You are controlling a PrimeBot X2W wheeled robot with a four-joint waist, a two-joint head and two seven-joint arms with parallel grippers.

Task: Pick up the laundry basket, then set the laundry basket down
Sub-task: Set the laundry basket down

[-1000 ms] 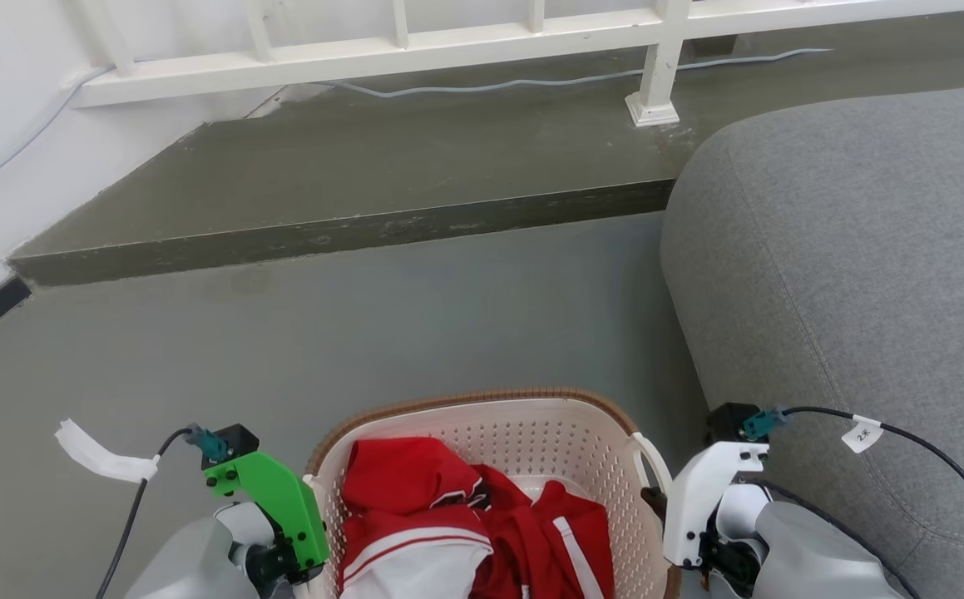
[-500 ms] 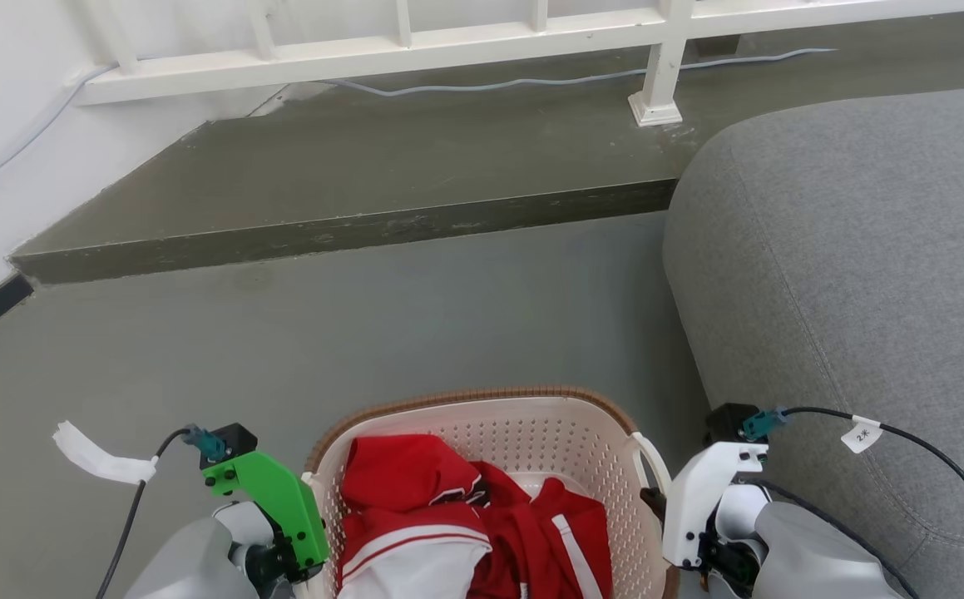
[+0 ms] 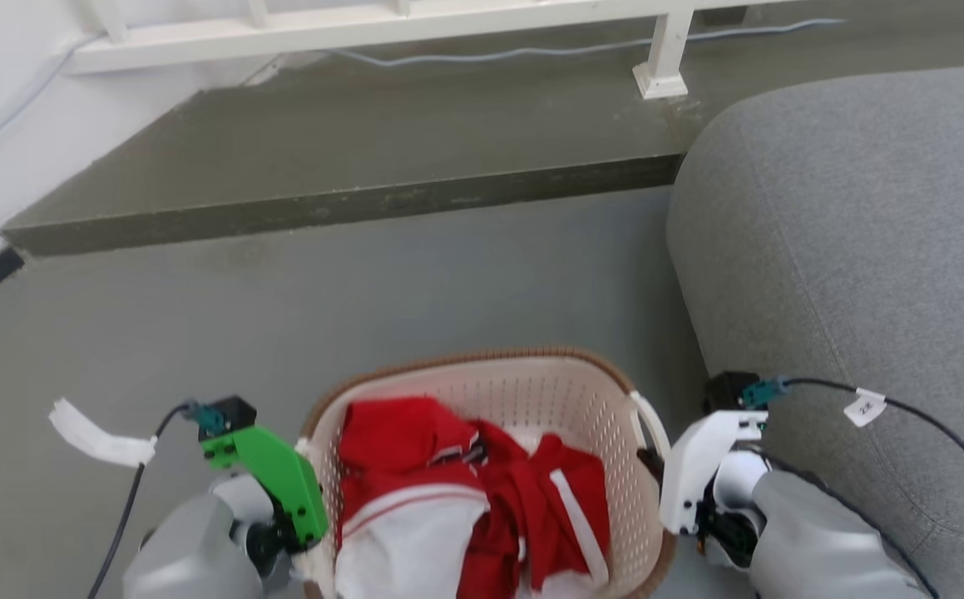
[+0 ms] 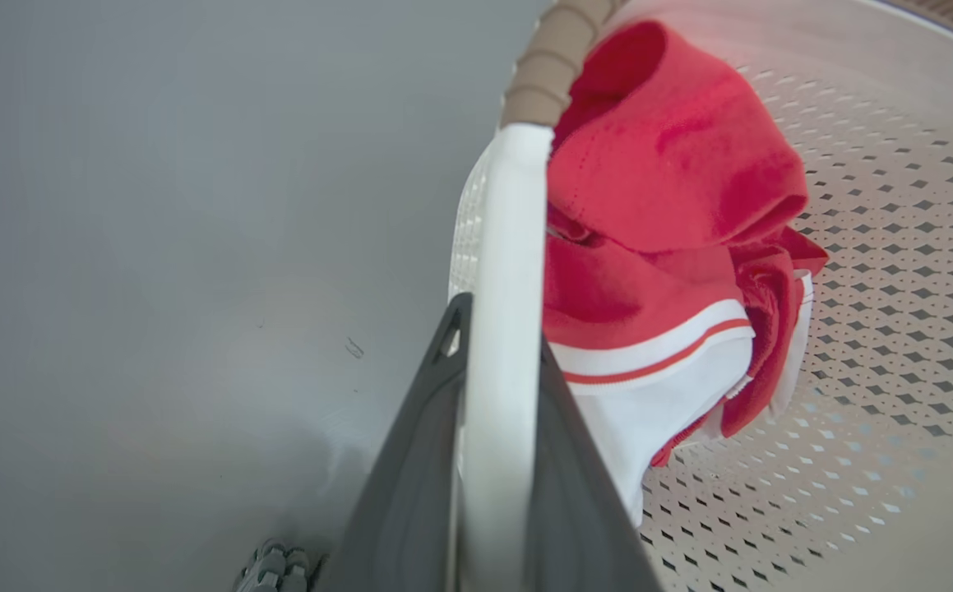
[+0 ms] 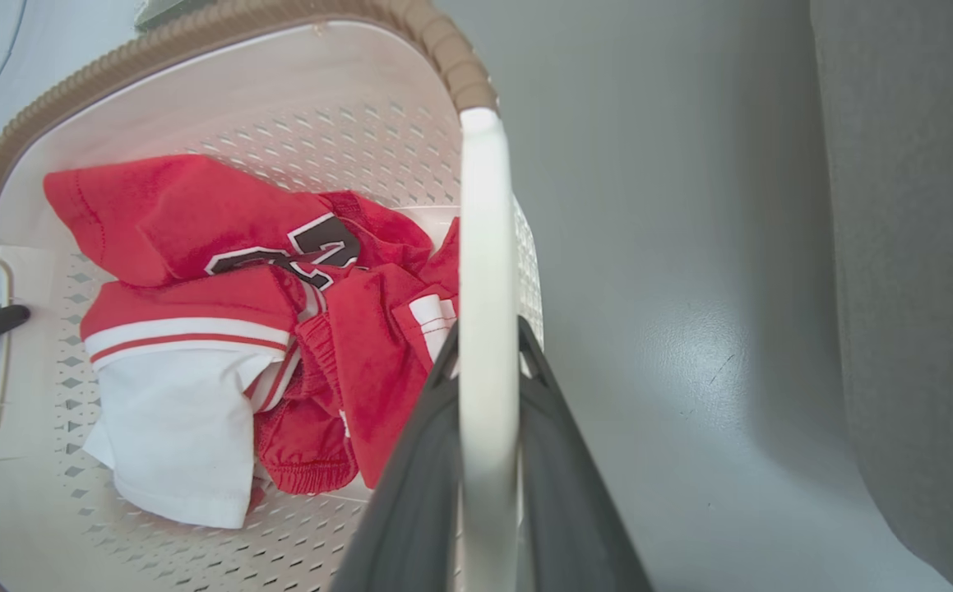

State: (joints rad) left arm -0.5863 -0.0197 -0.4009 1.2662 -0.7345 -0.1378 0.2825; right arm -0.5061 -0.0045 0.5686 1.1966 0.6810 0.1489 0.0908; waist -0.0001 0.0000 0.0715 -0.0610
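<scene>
The laundry basket [image 3: 490, 387], cream perforated plastic with a brown woven-look rim, sits low in the middle of the head view and holds red and white clothes [image 3: 457, 499]. My left gripper [image 4: 497, 325] is shut on the basket's white left handle [image 4: 507, 238], one dark finger on each side of the bar. My right gripper [image 5: 486, 337] is shut the same way on the white right handle [image 5: 484, 214]. In the head view the left gripper's green mount [image 3: 269, 482] and the right gripper's white mount [image 3: 698, 478] flank the basket. Whether the basket touches the floor I cannot tell.
A grey sofa [image 3: 847, 249] bulges close on the right of the basket. Ahead, the grey floor [image 3: 323, 308] runs to a raised concrete step [image 3: 348, 208] with a white railing [image 3: 348, 29] and a cable. A white wall stands at the left.
The whole head picture has slid upward, so the camera has moved. The basket and both grippers sit a little higher in it than the floor's shift. Both grips are unchanged.
</scene>
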